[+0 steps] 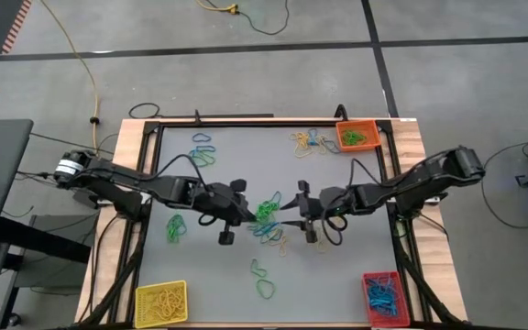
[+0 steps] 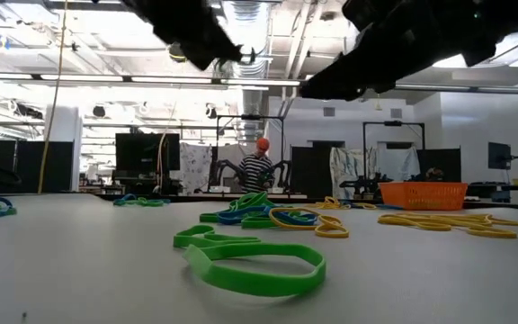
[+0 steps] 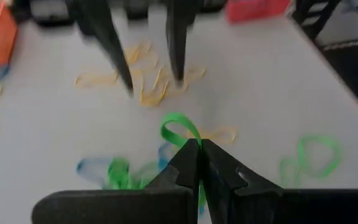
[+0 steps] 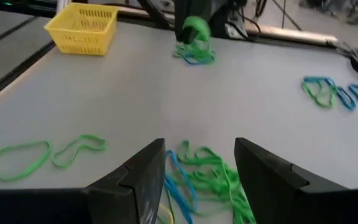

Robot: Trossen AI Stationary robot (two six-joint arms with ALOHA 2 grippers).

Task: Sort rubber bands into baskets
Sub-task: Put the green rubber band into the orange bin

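Near the table's middle, my left gripper [image 1: 250, 215] is shut on a green rubber band [image 3: 178, 127], high above a small pile of green and blue rubber bands [image 1: 269, 225]. Facing it from the right, my right gripper [image 4: 201, 158] stands open over green and blue bands [image 4: 213, 177] lying flat on the table, touching none. The orange basket [image 1: 357, 136] sits at the far right corner, the yellow basket [image 1: 160, 302] at the near left, and the red basket [image 1: 382, 295] at the near right. My left gripper pinches the green band between its two fingertips. A short loop of it [image 3: 180, 126] stands out past the tips. The fingers come from the table's left, slanting down. The band's remainder [image 4: 194, 31] hangs below them; whether it clears the pile, I cannot tell.
Loose yellow bands [image 1: 305, 142] lie beside the orange basket, and blue and green ones [image 1: 204, 151] at the far left. A small bunch of green and blue bands lies at the left [image 1: 174, 229], and single green bands near the front [image 1: 262, 280]. A person [image 2: 257, 169] stands in the room beyond.
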